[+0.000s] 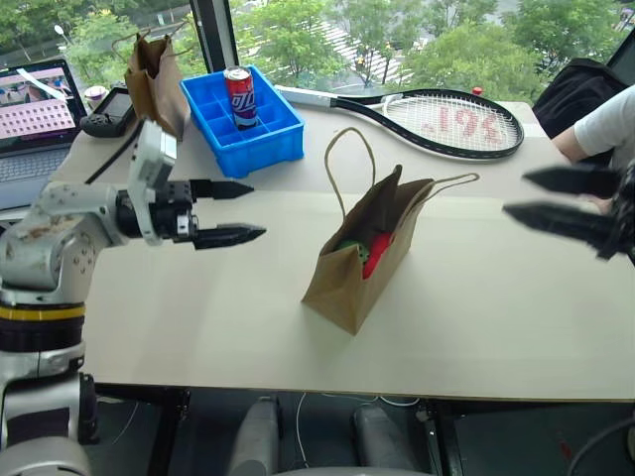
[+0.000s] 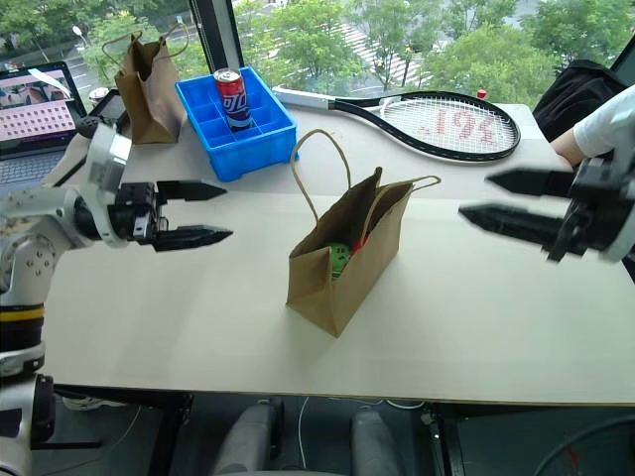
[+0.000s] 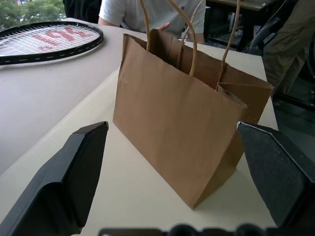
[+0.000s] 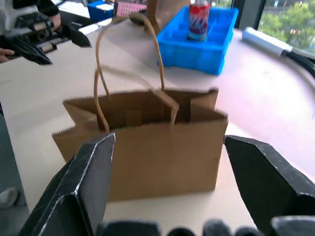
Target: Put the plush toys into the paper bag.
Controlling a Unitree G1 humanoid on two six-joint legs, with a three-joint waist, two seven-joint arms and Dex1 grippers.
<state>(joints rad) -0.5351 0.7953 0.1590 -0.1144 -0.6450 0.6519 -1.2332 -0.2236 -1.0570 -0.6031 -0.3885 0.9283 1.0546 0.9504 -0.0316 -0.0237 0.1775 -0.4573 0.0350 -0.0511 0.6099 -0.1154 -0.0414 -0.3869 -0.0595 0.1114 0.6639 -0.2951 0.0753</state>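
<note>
The light-brown paper bag [image 1: 347,273] stands upright in the middle of the pale table, its twine handles up and its mouth open. Inside it lie both plush toys, the green one [image 1: 351,249] and the red one [image 1: 377,254], each partly hidden by the bag's wall. My left gripper [image 1: 258,209] hovers to the bag's left, pointing at it, open and empty. On the other side of the bag my right gripper [image 1: 514,193] points back at it, also open and empty. In the left wrist view the bag [image 3: 177,128] stands beyond my spread fingers [image 3: 74,172].
A blue tray [image 1: 260,144] holding a soda can [image 1: 239,96] sits behind the bag. A tennis racket [image 1: 446,121] lies at the back right. A darker, narrower paper bag [image 1: 154,79] and a laptop [image 1: 35,109] stand at the back left. A person's sleeve [image 1: 607,121] shows at the right edge.
</note>
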